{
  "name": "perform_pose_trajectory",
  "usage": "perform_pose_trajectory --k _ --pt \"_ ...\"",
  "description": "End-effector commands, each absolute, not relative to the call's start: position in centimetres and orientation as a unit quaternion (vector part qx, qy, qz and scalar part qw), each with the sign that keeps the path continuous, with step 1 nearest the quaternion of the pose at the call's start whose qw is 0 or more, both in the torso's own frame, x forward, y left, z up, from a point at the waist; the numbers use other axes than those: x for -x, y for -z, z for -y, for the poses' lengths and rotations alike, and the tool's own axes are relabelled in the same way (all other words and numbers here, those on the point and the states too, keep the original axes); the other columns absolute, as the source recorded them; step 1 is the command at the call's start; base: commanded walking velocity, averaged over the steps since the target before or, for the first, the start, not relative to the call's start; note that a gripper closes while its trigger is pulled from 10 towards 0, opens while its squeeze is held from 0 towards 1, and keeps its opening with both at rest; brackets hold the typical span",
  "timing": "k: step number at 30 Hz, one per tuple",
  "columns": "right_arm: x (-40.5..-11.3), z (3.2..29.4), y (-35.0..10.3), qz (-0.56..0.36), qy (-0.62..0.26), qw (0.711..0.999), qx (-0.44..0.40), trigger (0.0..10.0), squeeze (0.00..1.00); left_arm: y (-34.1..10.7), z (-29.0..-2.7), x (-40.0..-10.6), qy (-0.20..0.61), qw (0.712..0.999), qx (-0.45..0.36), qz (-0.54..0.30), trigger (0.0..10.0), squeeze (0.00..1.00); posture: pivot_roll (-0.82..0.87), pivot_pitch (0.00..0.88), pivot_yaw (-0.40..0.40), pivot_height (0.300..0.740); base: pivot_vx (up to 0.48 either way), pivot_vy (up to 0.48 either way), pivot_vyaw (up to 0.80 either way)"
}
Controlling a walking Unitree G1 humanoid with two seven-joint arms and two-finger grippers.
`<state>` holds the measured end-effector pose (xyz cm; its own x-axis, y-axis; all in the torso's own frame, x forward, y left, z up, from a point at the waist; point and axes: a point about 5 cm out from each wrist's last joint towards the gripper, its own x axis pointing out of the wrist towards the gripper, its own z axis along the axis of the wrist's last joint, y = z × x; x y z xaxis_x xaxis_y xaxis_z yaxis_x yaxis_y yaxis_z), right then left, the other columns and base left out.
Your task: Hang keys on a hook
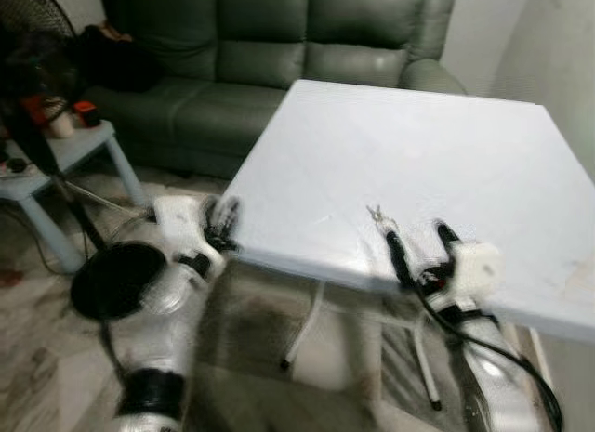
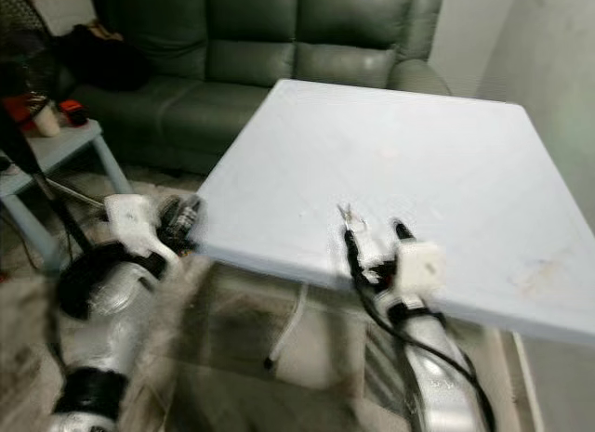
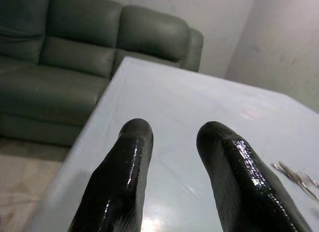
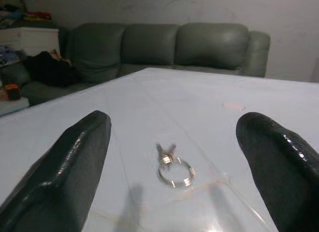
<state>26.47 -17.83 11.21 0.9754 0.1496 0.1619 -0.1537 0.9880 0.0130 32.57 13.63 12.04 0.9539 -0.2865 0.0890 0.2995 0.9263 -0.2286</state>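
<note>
- Pale and glossy, the white table [image 1: 446, 144] takes up most of the room in front of the robot; its top is bare apart from keys and a faint brownish stain close to the edge nearest the wall.
- Behind the table stands a dark green leather sofa [image 1: 279, 51], its seat running along the table's far side.
- Beside the sofa's end, a small light-blue side table [image 1: 65, 158] holds a few small items, among them something orange or red; a dark bundle lies on the sofa seat near it.
- Marbled floor tiles [image 1: 37, 358] show below the table, and white folding legs under its near edge.
- Keys [image 4: 172, 164] on a metal ring lie flat on the table, near its front edge.
- Right hand [image 1: 418, 242] hovers over the table at that front edge, fingers spread wide, the keys just ahead and between them, not touching.
- Left hand [image 1: 223, 223] sits at the table's front corner, fingers [image 3: 124, 162] parted, holding nothing.
</note>
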Motion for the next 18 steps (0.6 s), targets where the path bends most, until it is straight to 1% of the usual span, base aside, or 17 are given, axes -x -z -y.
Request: perform_pose_trajectory --k 1,15,18 --pt "-26.73 17.12 -11.73 0.091 -0.085 0.992 -0.019 10.0 0.00 -12.45 -14.67 -32.65 0.140 0.984 0.108 0.035 10.0 0.00 0.03 0.000 0.005 0.740 0.450 0.000 0.00" --pt "-26.75 17.21 -11.77 0.090 -0.085 0.992 -0.019 10.0 0.00 -12.55 -14.63 -32.69 0.139 0.984 0.106 0.037 10.0 0.00 0.03 0.000 0.004 0.740 0.463 0.000 0.00" --pt "-26.76 17.19 -11.76 0.089 -0.086 0.992 -0.018 10.0 0.00 -12.53 -14.55 -32.69 0.135 0.985 0.103 0.037 10.0 0.00 0.03 0.000 0.004 0.740 0.000 0.000 0.00"
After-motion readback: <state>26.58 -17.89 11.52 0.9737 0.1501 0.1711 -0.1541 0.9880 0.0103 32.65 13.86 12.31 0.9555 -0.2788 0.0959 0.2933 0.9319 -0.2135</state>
